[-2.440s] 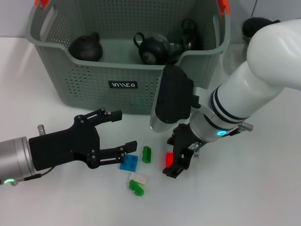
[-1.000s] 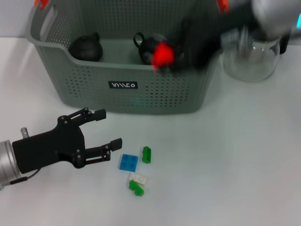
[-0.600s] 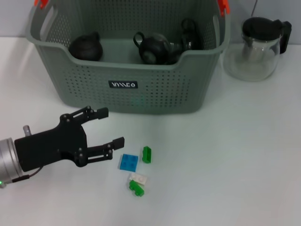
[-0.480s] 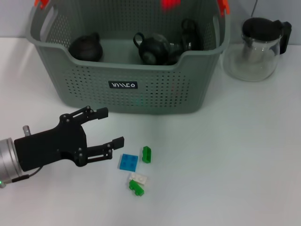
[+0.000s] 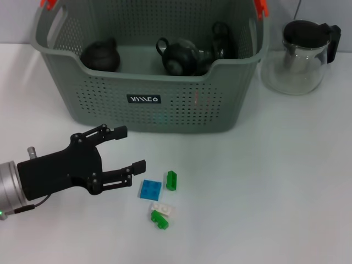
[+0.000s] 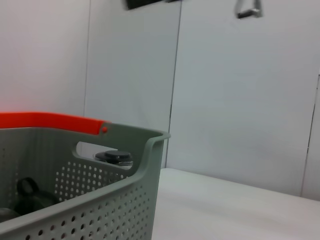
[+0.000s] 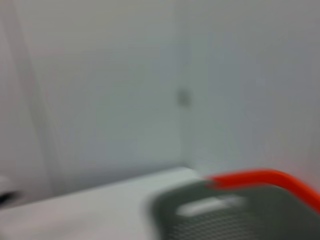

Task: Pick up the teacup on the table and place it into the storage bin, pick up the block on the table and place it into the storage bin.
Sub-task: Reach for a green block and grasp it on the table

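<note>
Matte black left gripper (image 5: 125, 148) fingers spread and empty, flat blue studded plastic block (image 5: 149, 190) just beside its lower fingertip, perforated grey-green plastic storage bin (image 5: 165, 104) beyond, small unreadable black-and-white label, dark rounded teapots (image 5: 177, 55) inside.

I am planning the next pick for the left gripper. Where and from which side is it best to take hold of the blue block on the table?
Probably from straight above, closing on two opposite side edges of the blue block. It lies flat and thin, so only the edges offer grip. The small green block sits close beside it, so use the other pair. The left gripper is open nearby.
</note>
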Available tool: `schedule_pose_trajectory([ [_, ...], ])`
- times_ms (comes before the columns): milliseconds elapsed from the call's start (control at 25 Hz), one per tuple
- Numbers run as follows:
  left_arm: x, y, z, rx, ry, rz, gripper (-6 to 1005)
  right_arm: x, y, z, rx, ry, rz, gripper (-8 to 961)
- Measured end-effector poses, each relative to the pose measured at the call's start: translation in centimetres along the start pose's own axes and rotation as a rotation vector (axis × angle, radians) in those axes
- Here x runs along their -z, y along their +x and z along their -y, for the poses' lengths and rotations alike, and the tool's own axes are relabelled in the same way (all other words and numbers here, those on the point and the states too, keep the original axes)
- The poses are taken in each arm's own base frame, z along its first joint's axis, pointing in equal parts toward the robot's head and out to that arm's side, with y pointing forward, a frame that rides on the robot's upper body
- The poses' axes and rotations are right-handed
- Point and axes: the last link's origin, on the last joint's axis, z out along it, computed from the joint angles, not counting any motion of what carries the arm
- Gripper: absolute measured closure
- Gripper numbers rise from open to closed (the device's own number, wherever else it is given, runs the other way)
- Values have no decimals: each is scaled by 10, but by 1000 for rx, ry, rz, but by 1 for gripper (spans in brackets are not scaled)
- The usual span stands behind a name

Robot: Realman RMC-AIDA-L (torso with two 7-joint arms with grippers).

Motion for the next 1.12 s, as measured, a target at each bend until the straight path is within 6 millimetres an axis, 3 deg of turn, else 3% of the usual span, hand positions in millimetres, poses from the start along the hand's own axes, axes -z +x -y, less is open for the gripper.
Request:
schedule_pose_trajectory([
  [80, 0, 0, 0, 1, -2, 1, 139, 4, 13, -15, 28, -96, -10, 76],
  [120, 0, 0, -1, 2, -3, 2, 139, 4, 34, -25, 31, -157, -64, 38],
  [160, 0, 0, -1, 2, -3, 2, 139, 4, 34, -25, 31, -157, -64, 28],
  [280, 0, -1, -1, 3, -3, 2, 139, -2, 71, -38, 25, -219, -191, 8],
  [440, -1, 0, -1, 1, -6, 1, 139, -23, 112, -53, 23, -260, -345, 8],
  [600, -2, 0, 0, 0, -10, 0, 139, -51, 139, -54, 3, -259, -437, 8],
  [920, -1, 0, -1, -1, -11, 7, 142, -106, 169, -49, 45, -181, -510, 9],
  [1120, 2, -2, 0, -2, -11, 27, 144, -130, 177, -48, 70, -137, -509, 9],
])
